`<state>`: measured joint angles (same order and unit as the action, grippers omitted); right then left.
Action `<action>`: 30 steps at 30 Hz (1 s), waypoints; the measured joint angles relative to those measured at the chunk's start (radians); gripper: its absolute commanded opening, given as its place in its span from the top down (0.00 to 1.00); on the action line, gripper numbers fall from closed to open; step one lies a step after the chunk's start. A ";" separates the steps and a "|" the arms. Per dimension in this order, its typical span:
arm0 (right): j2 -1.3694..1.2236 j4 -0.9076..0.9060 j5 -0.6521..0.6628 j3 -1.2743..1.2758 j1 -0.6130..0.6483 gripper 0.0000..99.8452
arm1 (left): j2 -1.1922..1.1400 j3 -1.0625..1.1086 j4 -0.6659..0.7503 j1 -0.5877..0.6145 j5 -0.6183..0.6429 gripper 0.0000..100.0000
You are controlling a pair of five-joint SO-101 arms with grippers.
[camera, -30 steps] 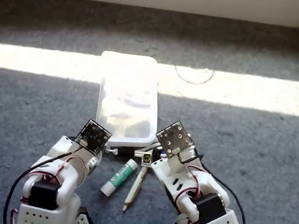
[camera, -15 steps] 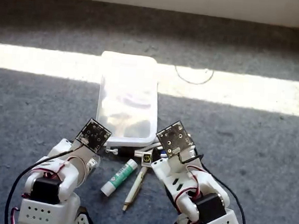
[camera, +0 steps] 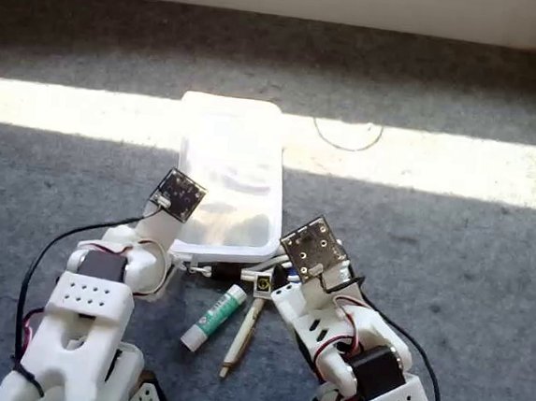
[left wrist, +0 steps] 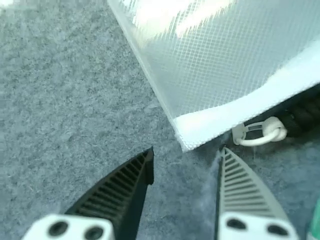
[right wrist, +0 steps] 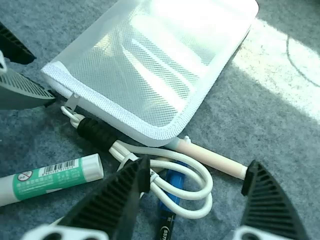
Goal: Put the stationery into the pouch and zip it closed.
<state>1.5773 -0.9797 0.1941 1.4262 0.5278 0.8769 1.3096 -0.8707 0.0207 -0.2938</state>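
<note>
1. Roughly: the pouch [camera: 228,178] lies flat on the grey carpet [camera: 449,273]. Its long axis runs straight away from the arms, and the zip end is the end nearest them.
2. Pouch look: translucent white mesh, rounded corners, white fabric trim. A zip pull with a white ring [left wrist: 260,132] sticks out at the near corner.
3. Glue stick [camera: 213,319] is green and white, lying diagonally just in front of the pouch.
4. Cream pen [camera: 242,334] lies beside the glue stick, nearly parallel, with one end up at the pouch's near edge.
5. White cord loop [right wrist: 170,180] lies by the zip end, over a blue pen [right wrist: 167,220].
6. Left gripper [left wrist: 186,152] has its fingers spread with nothing held, and they straddle the pouch's near corner.
7. Right gripper [right wrist: 197,167] also has its jaws wide apart and holds nothing, above the cord loop and pens.
</note>
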 measured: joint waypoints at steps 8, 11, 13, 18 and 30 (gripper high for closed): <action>0.000 0.000 0.000 0.000 0.000 0.71 | -0.117 -0.006 0.138 0.000 0.072 0.83; 0.000 0.000 0.000 0.000 0.000 0.71 | -0.110 -0.006 0.143 -0.003 0.077 0.84; 0.000 0.000 0.000 0.000 0.000 0.71 | -0.092 -0.006 0.143 0.006 0.077 0.84; 0.000 0.000 0.000 0.000 0.000 0.71 | -0.072 -0.006 0.143 0.008 0.077 0.84; 0.000 0.000 0.000 0.000 0.000 0.71 | -0.072 -0.006 0.244 0.009 0.077 0.99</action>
<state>1.5773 -0.9797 0.1941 1.4262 0.5278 0.8048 1.3034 -0.6268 0.0299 -0.2171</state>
